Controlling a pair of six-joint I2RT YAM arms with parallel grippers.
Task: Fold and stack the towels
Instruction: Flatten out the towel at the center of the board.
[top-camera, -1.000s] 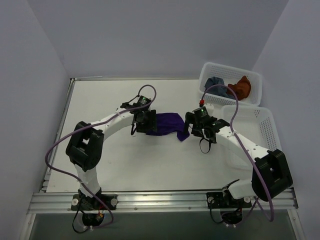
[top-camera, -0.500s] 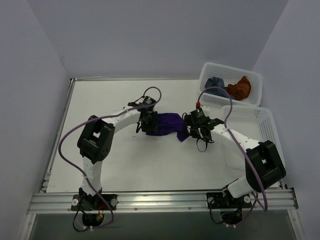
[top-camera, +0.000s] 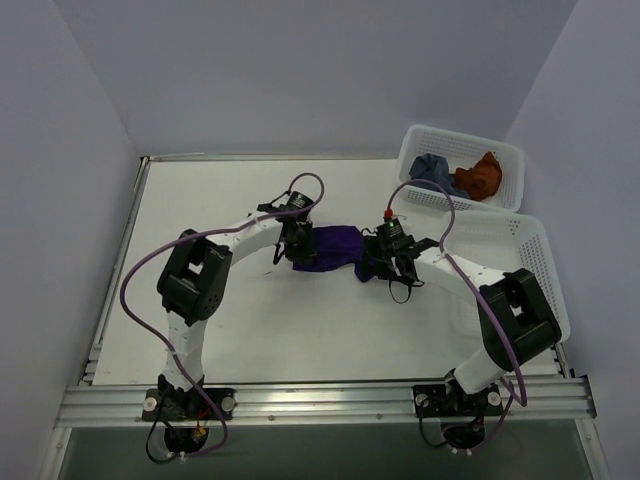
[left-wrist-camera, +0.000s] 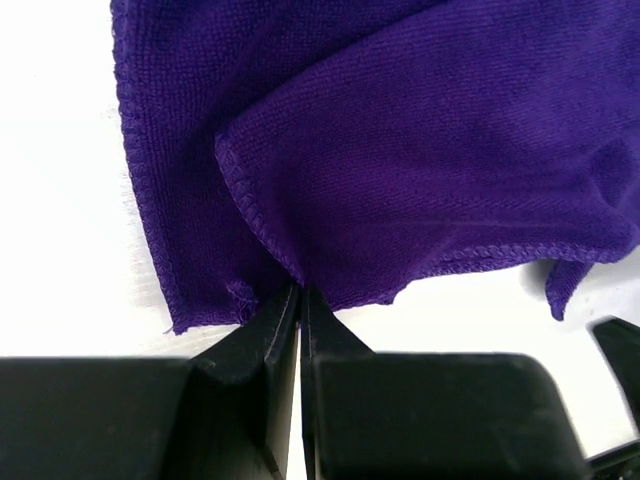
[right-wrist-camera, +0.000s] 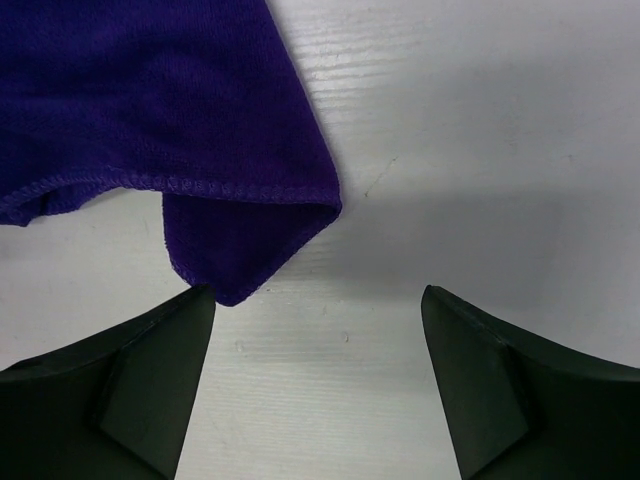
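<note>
A deep purple towel (top-camera: 335, 246) lies rumpled on the white table (top-camera: 200, 210) between my two grippers. My left gripper (top-camera: 291, 247) is at its left end, shut on the towel's (left-wrist-camera: 420, 140) hem, which is pinched between the black fingers (left-wrist-camera: 270, 330). My right gripper (top-camera: 388, 262) stands at the towel's right end, open, with a folded corner of the towel (right-wrist-camera: 240, 250) just off its left finger (right-wrist-camera: 150, 370) and bare table between the jaws. A blue-grey towel (top-camera: 432, 166) and a rust orange towel (top-camera: 481, 175) lie bunched in the far basket (top-camera: 500, 148).
A second white perforated basket (top-camera: 530, 260) stands at the right, partly under my right arm. Purple cables loop over both arms. Grey walls close in the table on three sides, and a metal rail (top-camera: 320, 400) runs along the near edge.
My left gripper has shut on the purple towel's left hem. My right gripper has slid left up to the towel's right corner and its jaws have narrowed somewhat.
</note>
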